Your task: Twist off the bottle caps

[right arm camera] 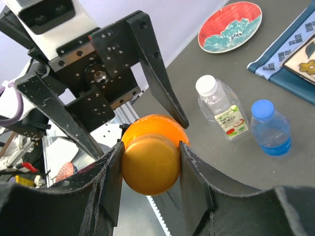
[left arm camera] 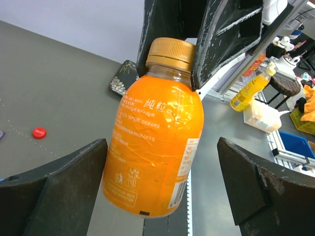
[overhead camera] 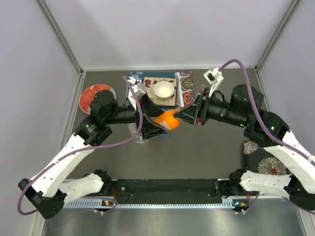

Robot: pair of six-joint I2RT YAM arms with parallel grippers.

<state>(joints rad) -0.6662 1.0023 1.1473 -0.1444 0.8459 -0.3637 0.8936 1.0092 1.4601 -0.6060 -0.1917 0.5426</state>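
The squat orange plastic bottle [left arm camera: 155, 142] is held above the dark grey table [left arm camera: 59, 93]. It sits between the spread fingers of the left gripper [overhead camera: 165, 123], and its orange screw cap [left arm camera: 170, 53] is in the right gripper [right arm camera: 150, 164].

Three bottles show clearly on or above the table: this one, a wide clear bottle [right arm camera: 222, 110] and a blue-tinted bottle [right arm camera: 270, 135]. Four caps show there: the orange one, a white cap [right arm camera: 206, 85] and a blue cap [right arm camera: 262, 109] on their bottles, and a small red cap [left arm camera: 39, 132] lying loose.

The right fingers are clamped on the orange screw cap. The left fingers stand wide apart, one perhaps brushing the bottle.

Pale, plain walls [overhead camera: 172, 29] enclose a dark grey table [overhead camera: 197, 157] on three sides, with slanting metal posts [overhead camera: 61, 34] at the back corners, under even light.
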